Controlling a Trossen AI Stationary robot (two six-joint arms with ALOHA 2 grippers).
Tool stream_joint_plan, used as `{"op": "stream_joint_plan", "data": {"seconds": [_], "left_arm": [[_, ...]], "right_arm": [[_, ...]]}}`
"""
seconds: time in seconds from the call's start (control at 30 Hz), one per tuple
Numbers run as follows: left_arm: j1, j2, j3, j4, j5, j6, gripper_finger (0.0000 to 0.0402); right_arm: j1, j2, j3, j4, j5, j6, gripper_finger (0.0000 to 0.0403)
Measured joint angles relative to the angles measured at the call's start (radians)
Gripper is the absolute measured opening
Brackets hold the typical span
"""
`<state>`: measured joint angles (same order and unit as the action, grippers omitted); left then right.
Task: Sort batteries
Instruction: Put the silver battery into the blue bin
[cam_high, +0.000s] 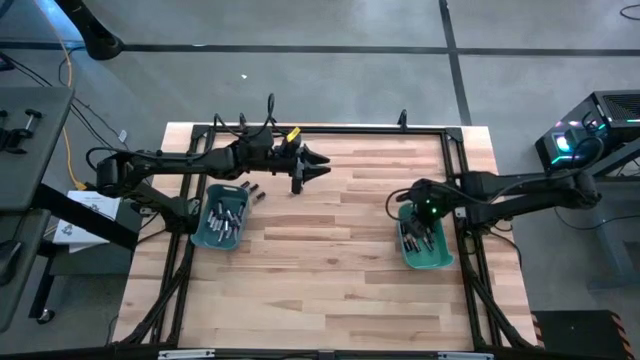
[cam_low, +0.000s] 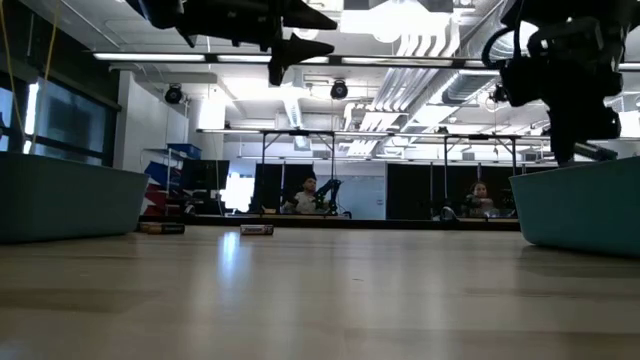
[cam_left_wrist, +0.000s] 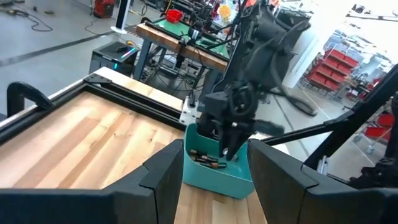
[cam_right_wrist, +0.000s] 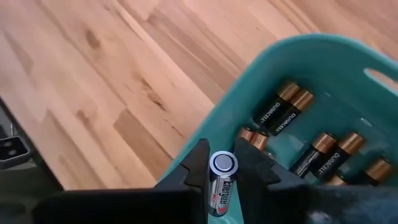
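Right claw (cam_right_wrist: 222, 163) is clamped on one silvery cell (cam_right_wrist: 221, 183), held upright between its fingers over the rim of the right bin (cam_right_wrist: 311, 56), which already holds dark copper-ended batteries (cam_right_wrist: 283, 112). My worry is that this silver cell is the odd one here: if the fingers slacken above the bin it falls among the dark ones and the sort is spoiled, and since the pinch sits on a smooth round body, a quick swing could let it slide out onto the counter (cam_high: 330, 250) and roll. Left claw (cam_high: 310, 168) hangs high over the far side of the counter, beyond the left bin (cam_high: 222, 218), fingers spread and nothing between them; a few loose cells (cam_high: 252, 191) lie just beside that bin, and a careless descent could knock them away. Only the right wrist view shows which kind of cell is held and the printing on it. The high view and the low view each show both bins at once and the loose cells. From the left wrist view the right arm is seen dipping into its bin (cam_left_wrist: 214, 171), yet the held cell is hidden there.
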<state>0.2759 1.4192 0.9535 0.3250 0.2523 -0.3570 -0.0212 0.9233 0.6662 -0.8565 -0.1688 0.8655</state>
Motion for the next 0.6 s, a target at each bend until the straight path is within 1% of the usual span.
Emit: {"op": "stream_joint_plan", "data": {"seconds": [0.1,0.17,0.2,0.27,0.33,0.4,0.47,0.5,0.6], "left_arm": [[0.001,0.0,0.0,0.0,-0.002,0.003,0.017],[0.0,0.0,0.0,0.002,-0.001,0.013,0.017],[0.0,0.0,0.0,0.005,-0.001,0.032,0.017],[-0.012,0.0,-0.001,0.022,0.001,0.112,0.017],[-0.032,0.0,-0.001,0.052,0.002,0.231,0.017],[-0.061,0.0,-0.001,0.109,0.002,0.366,0.017],[-0.092,0.0,0.0,0.186,-0.005,0.505,0.017],[-0.11,0.0,0.008,0.204,-0.018,0.566,0.017],[-0.153,0.0,0.063,0.175,-0.093,0.719,0.0173]], "right_arm": [[0.0,0.0,0.055,-0.028,-0.006,-0.008,0.0033],[0.0,0.0,0.107,0.008,-0.009,-0.028,0.0033],[0.0,0.0,0.137,0.054,-0.002,-0.052,0.0033],[-0.008,0.0,0.179,0.19,0.051,-0.111,0.0033],[-0.034,-0.001,0.193,0.39,0.109,-0.169,0.0033],[-0.078,0.004,0.19,0.621,0.139,-0.204,0.0033],[-0.129,0.017,0.174,0.842,0.138,-0.196,0.0033],[-0.152,0.029,0.167,0.926,0.132,-0.179,0.0033],[-0.217,0.079,0.162,1.103,0.095,-0.108,0.0033]]}}
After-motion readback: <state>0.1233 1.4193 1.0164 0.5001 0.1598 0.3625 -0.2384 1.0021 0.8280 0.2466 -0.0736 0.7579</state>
